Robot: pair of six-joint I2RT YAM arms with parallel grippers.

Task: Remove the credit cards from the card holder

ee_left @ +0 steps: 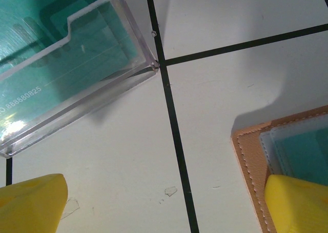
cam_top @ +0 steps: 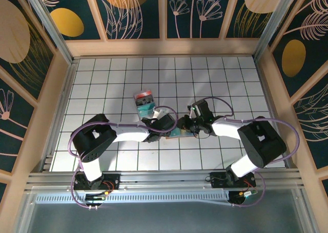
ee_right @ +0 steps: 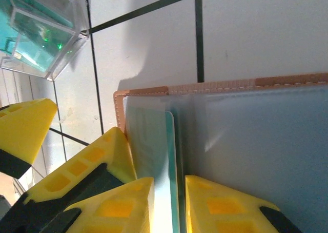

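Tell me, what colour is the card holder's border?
Its border is orange-tan; right wrist view shows it best.

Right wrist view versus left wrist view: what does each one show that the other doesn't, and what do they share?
Right wrist: the right claw nearly closed around the edge of a thin teal card standing in the frosted sleeves of the blue-grey, tan-bordered folding card holder. Left wrist: the open left claw, one yellow finger over the holder's stitched corner, and a printed teal card inside the clear plastic box. Shared: that box, the holder's tan border and the white tiled table.
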